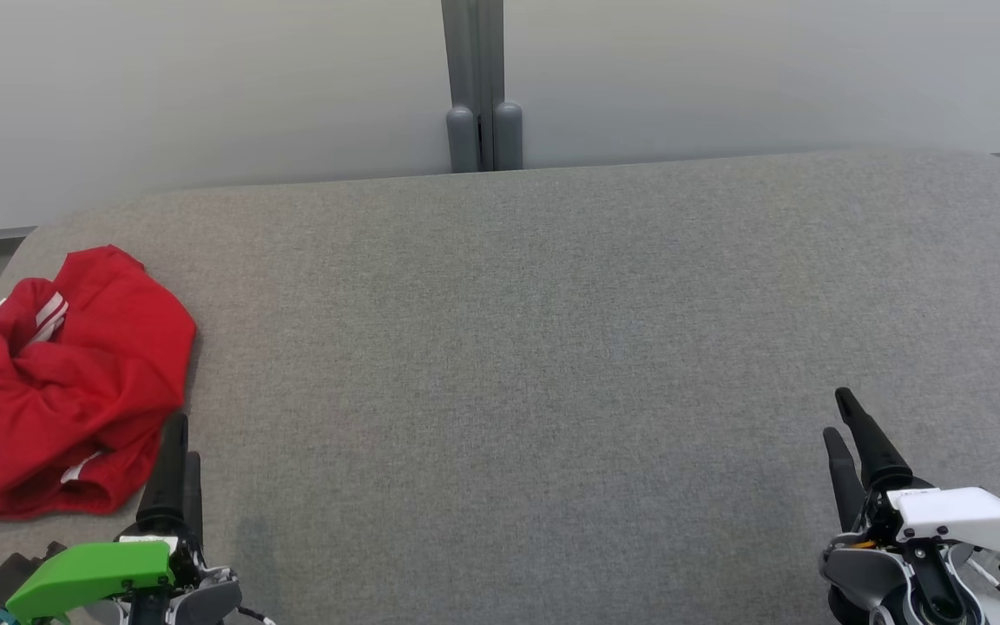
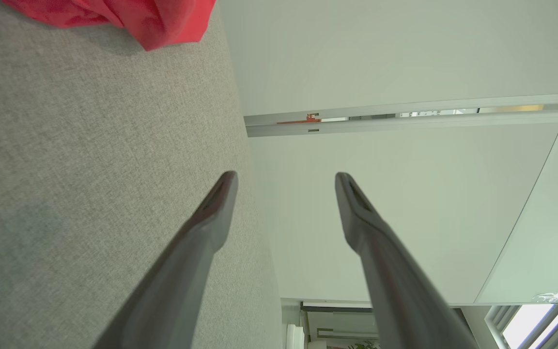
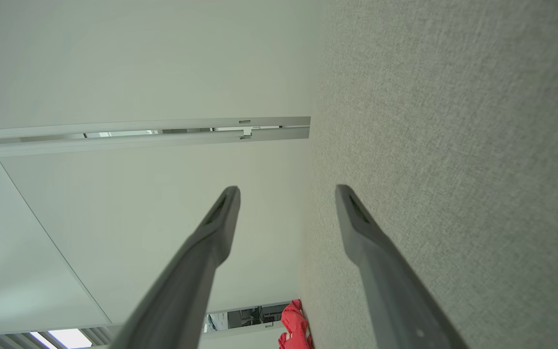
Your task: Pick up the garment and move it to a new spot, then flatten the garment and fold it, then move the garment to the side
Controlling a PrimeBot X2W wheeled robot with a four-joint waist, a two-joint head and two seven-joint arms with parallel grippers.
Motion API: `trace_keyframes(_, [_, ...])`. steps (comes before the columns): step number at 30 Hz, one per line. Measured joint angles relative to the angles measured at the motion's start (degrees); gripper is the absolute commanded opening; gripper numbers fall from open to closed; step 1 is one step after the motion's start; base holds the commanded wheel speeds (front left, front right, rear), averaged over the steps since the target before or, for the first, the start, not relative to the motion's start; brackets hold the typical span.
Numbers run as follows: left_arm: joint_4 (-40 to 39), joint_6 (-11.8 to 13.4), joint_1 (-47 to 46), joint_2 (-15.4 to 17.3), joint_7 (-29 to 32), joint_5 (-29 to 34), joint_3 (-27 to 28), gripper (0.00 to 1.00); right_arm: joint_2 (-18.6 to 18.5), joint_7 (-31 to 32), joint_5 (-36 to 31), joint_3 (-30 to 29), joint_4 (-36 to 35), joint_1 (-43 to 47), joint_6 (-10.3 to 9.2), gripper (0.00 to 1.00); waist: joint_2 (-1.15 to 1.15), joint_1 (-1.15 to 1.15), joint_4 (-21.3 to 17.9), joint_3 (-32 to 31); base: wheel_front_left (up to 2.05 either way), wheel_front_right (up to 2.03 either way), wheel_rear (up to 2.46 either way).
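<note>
- While both my arms sit low at the near edge of the grey fabric surface [image 1: 552,304], my left gripper [image 1: 185,438] has its two dark fingers spread wide with nothing between them.
- My right gripper [image 1: 837,414] is spread just as wide and is also empty. It is at the near right of the surface, well apart from the left one.
- Both pairs of fingers point away from me, toward the pale wall [image 1: 205,87] behind the surface.
- In each wrist view the grey fabric runs up one side and the wall up the other, so I am turned on edge over the surface.
- The red garment [image 1: 57,382] lies crumpled in a heap at the left end of the surface, with white stripes showing among its folds. Part of it runs past the left border of the head view.
- From the head, my left fingers rise just beside the garment's lower right edge. In my left wrist view, grey fabric lies between their tips and the red cloth, so I am near it but not touching.
- In my right wrist view the garment is a small red patch far off along the surface's edge.
- A grey post [image 1: 483,87] stands against the wall at the middle of the far edge.
</note>
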Motion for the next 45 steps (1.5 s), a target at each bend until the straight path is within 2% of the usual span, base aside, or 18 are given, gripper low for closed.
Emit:
trace_keyframes(13, [-2.8, 1.8, 0.0, 0.0, -3.2, 12.2, -1.3, 1.00, -0.4, -3.3, -10.3, 1.4, -2.7, 0.0, 0.00, 1.00, 0.00, 0.00, 0.1, 0.2, 0.00, 0.00, 0.00])
trace_keyframes(26, [-4.9, 3.2, 0.0, 0.0, -6.1, 29.5, -3.0, 1.00, -1.5, -6.2, -21.7, 3.4, -5.1, 0.3, 0.00, 1.00, 0.00, 0.00, 0.2, 0.3, 0.00, 0.00, 0.00])
trace_keyframes(45, [-5.1, 5.0, 0.0, 0.4, -9.7, 48.9, -5.8, 1.00, -2.9, -9.8, -38.4, 6.9, -7.1, 1.2, 0.01, 1.00, 0.00, 0.00, 0.4, 0.1, 0.00, 0.00, 0.00])
